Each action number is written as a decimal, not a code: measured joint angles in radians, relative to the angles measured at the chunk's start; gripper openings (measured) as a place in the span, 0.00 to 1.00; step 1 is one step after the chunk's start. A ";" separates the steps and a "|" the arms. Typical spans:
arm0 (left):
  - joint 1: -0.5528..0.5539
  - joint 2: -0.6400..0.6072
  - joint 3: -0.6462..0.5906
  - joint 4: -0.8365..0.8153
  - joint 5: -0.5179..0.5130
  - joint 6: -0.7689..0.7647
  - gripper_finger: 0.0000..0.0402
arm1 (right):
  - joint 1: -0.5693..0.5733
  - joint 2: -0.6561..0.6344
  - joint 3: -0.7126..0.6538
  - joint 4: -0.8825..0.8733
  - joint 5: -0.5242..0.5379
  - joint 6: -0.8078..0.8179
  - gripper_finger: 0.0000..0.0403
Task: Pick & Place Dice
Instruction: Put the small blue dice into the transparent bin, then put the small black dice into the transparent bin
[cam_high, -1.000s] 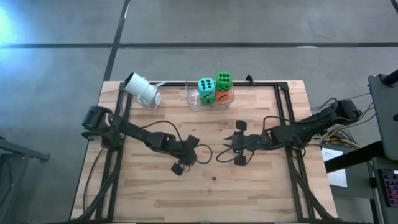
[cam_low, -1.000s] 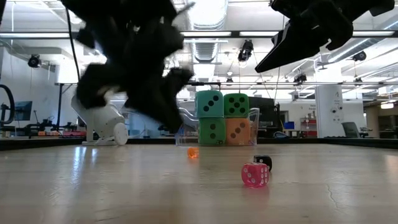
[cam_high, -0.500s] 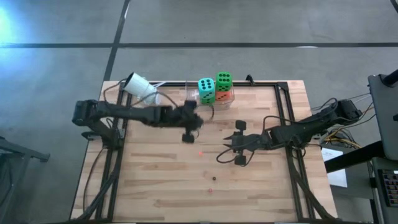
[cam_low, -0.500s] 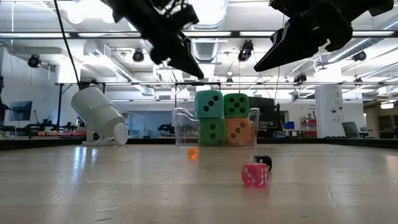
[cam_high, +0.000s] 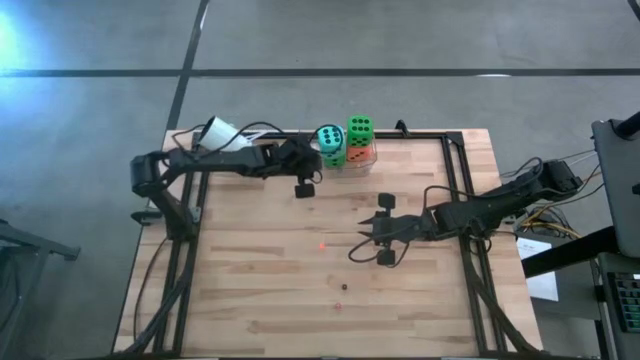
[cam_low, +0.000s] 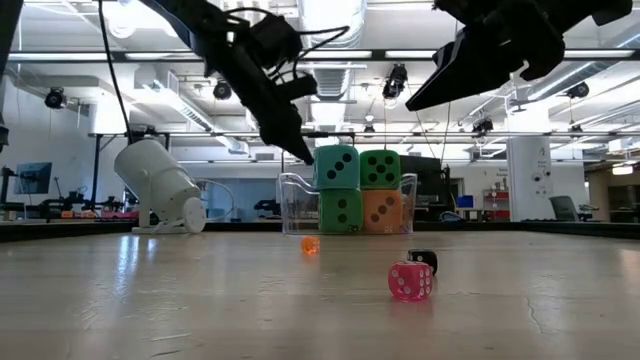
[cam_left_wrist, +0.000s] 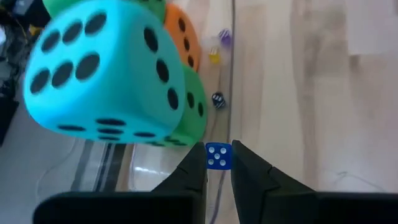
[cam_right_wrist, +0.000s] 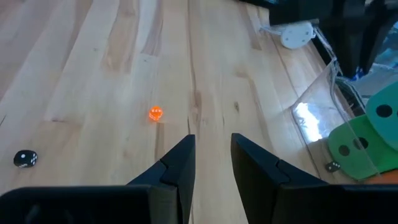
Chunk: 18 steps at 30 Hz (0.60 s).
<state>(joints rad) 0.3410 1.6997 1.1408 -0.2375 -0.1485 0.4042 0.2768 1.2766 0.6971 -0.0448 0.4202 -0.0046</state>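
Observation:
A clear container (cam_high: 312, 163) at the table's far edge holds big soft dice: a teal one (cam_high: 330, 143) and a green one (cam_high: 360, 130) on top, an orange-red one (cam_high: 364, 154) and another green one (cam_low: 341, 211) below. Several tiny dice, such as a yellow one (cam_left_wrist: 214, 57), lie on its floor. My left gripper (cam_left_wrist: 217, 155) hangs at the container's left wall beside the teal die (cam_left_wrist: 99, 68), shut on a tiny blue die (cam_left_wrist: 217, 149). My right gripper (cam_right_wrist: 211, 152) hovers over mid-table, open, with nothing between its fingers. My left gripper pinches the tiny blue die by two opposite faces (cam_left_wrist: 210, 155) between its two fingertips. The fingers (cam_low: 298, 150) slant down from the table's left side toward the container. The die is lifted clear of the table.
A white cup (cam_high: 225, 140) lies on its side at the far left. Three tiny dice lie loose on the wood: orange (cam_right_wrist: 155, 114), black (cam_low: 422, 260) and pink (cam_low: 410, 281). A black frame rail (cam_high: 455, 170) runs around the table top.
My left gripper has risen from mid-table and swung toward the far edge, stopping at the clear container's left wall beside the teal die. It has stayed shut. The loose tiny dice have kept their places.

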 joint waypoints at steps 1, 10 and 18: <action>0.005 0.006 0.000 0.000 -0.001 0.000 0.11 | 0.000 0.000 0.000 0.003 0.000 -0.003 0.25; 0.023 0.019 0.000 0.065 -0.101 -0.003 0.20 | 0.000 0.000 0.000 0.006 0.000 -0.006 0.25; 0.023 0.036 0.000 0.074 -0.114 -0.014 0.43 | 0.000 0.000 0.000 0.006 0.000 -0.004 0.25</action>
<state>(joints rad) 0.3641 1.7353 1.1412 -0.1632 -0.2623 0.3901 0.2768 1.2766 0.6971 -0.0387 0.4198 -0.0082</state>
